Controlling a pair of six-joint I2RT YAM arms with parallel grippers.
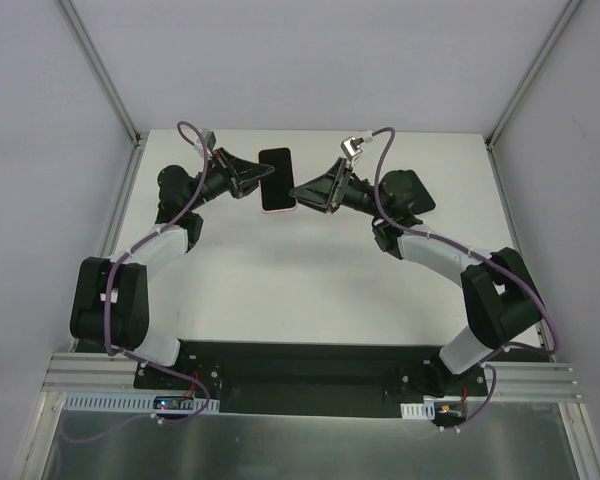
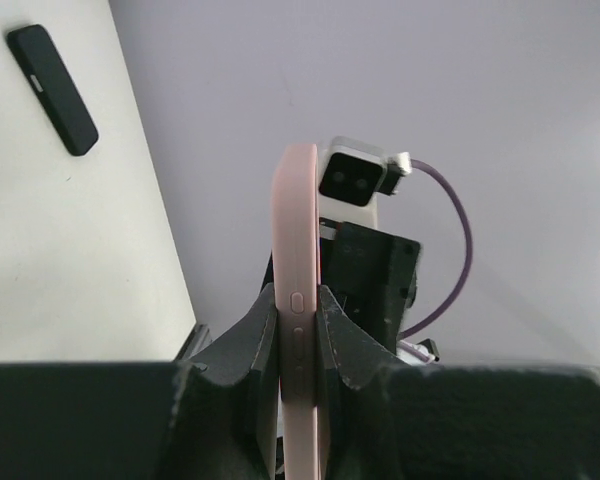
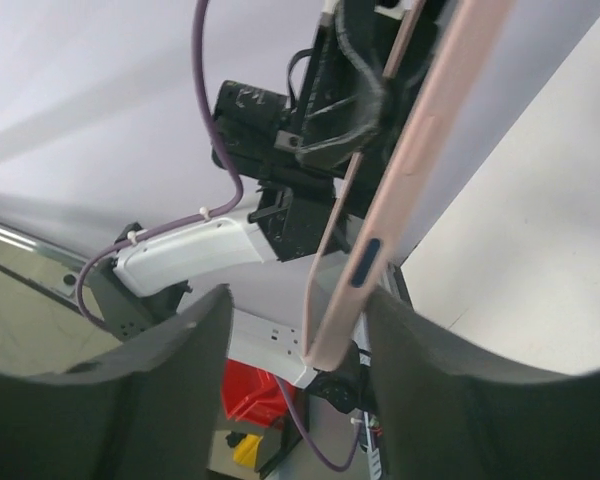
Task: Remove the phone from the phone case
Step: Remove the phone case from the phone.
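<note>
My left gripper is shut on the phone, salmon-pink and seen edge-on with its side buttons between the pads and held above the table. The phone case, slim and black, lies flat on the table, apart from the phone. In the right wrist view the phone hangs slanted with its lower corner between the spread fingers of my open right gripper, nearer the right finger. From above, the left gripper and right gripper flank the phone's pink rim; the dark rectangle above it is the screen.
The white table is enclosed by pale walls at the back and both sides. The right wrist camera with its purple cable faces the left gripper just behind the phone. Red and yellow items show beyond the table edge.
</note>
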